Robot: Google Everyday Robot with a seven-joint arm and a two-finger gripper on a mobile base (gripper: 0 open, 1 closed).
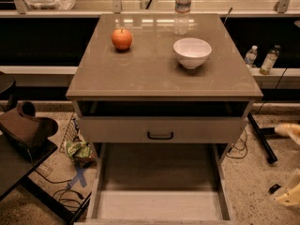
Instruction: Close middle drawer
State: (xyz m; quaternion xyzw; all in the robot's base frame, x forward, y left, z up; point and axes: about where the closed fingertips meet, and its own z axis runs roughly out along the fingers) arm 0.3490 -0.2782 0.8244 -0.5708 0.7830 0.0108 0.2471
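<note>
The middle drawer (159,205) is pulled far out at the bottom of the view, low on the grey-beige cabinet (140,74). Its pale plank floor, thin side walls and the top edge of its front panel show. Above it sits a drawer with a flat grey front and a black curved handle (160,135). My gripper (287,194) is a pale shape at the far right edge, low beside the cabinet, to the right of the open drawer and apart from it. Another pale part of the arm (289,129) shows above it.
On the cabinet top stand an apple (122,39), a white bowl (192,52) and a water bottle (182,8). Two bottles (260,60) stand on the ledge at right. A dark chair with a brown object (23,130) is at left. Cables and a green packet (77,151) lie on the floor.
</note>
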